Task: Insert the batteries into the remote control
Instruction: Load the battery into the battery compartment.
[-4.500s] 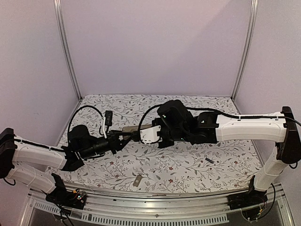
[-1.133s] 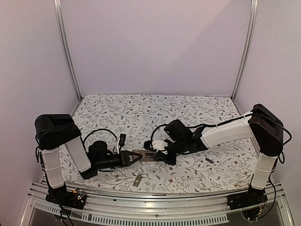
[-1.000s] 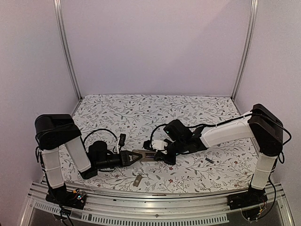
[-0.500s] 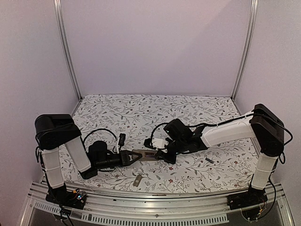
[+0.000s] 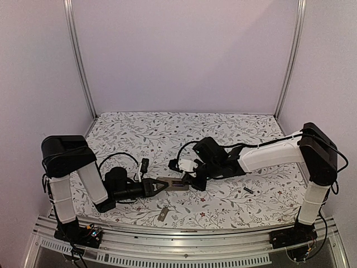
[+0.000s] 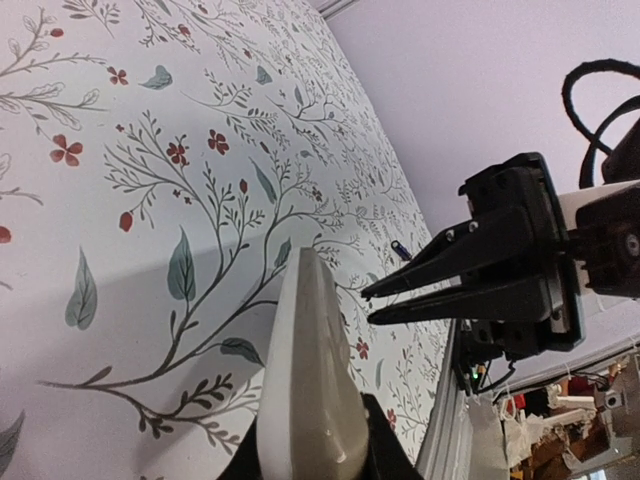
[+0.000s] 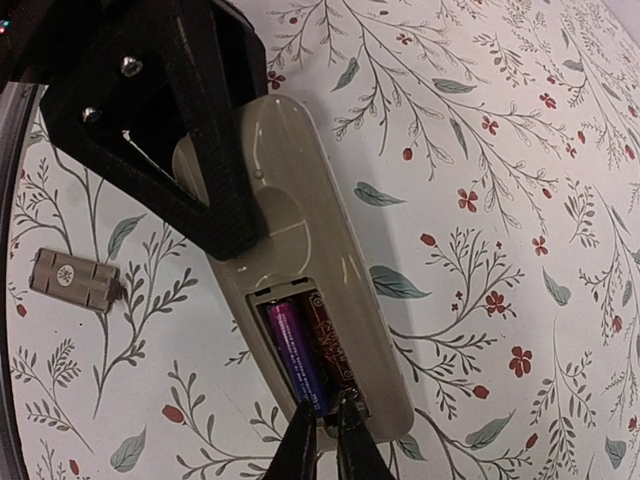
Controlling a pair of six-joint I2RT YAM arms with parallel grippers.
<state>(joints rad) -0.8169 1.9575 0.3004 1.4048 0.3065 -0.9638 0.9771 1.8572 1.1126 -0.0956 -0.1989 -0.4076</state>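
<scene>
The remote control [image 7: 300, 230] lies grey-tan side up just above the cloth, its battery bay uncovered. My left gripper [image 5: 160, 185] is shut on its left end. One purple battery [image 7: 296, 356] sits in the bay's left slot, and the slot beside it shows only dark board. My right gripper [image 7: 327, 428] is shut with nothing between its tips, which touch the bay's near end beside the battery's end. A second battery [image 5: 249, 191] lies loose on the cloth to the right. In the left wrist view the remote [image 6: 305, 380] is edge-on, with the right gripper [image 6: 368, 306] beyond it.
The small grey-tan cover piece [image 5: 163, 214] lies near the table's front edge, below the remote; it is also in the right wrist view [image 7: 72, 281]. A floral cloth [image 5: 167, 128] covers the table. Metal posts and purple walls stand on three sides.
My right wrist has shifted a little left and away along the remote, its tips staying at the bay's end. The left arm and the remote have moved down.
</scene>
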